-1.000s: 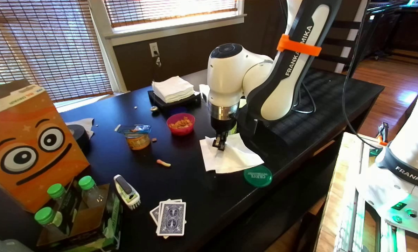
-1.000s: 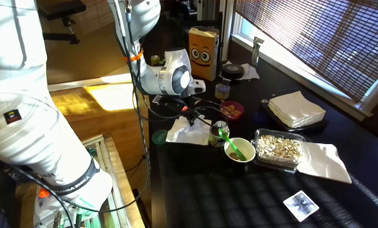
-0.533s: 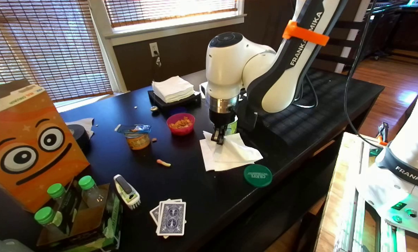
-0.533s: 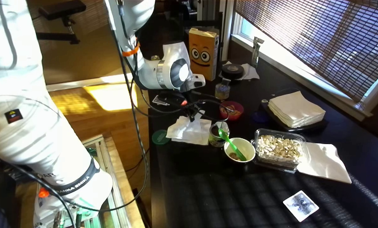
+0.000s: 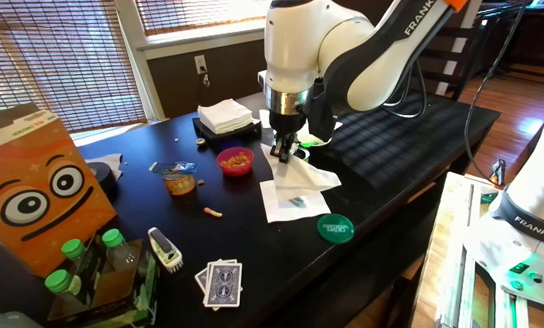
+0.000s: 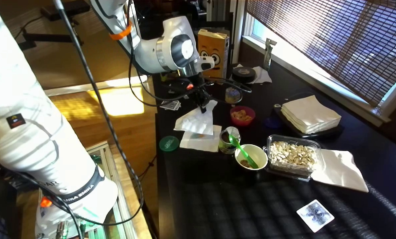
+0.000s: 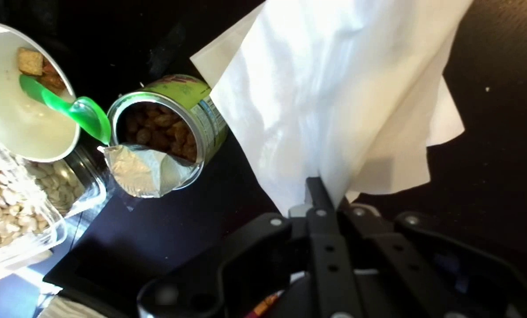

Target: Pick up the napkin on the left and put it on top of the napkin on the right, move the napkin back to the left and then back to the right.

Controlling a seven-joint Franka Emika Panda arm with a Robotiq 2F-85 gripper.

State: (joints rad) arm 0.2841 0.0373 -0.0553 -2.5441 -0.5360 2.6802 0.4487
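Above the counter (image 6: 237, 202), the arm (image 5: 386, 73) has climbed since a second ago, hoisting the upper napkin (image 5: 299, 176) along with it. An orange box (image 5: 44, 191) stands upright, and a black tray (image 5: 244, 135) carries the stack (image 5: 225, 116) of napkins. The upper napkin hangs slantwise over the lower napkin (image 5: 281, 211), which lies flat; whether the two touch, I cannot tell. The end effector (image 5: 280, 155) has its jaws drawn nearly together, with the upper napkin pinched between them. An opened can (image 7: 212, 121), its foil (image 7: 142, 170) peeled back, stands right beside the lower napkin, and a green lid (image 5: 336, 228) lies just off its opposite side. Some small greenish thing (image 5: 297, 201) shows against the lower napkin, too blurred for me to name.
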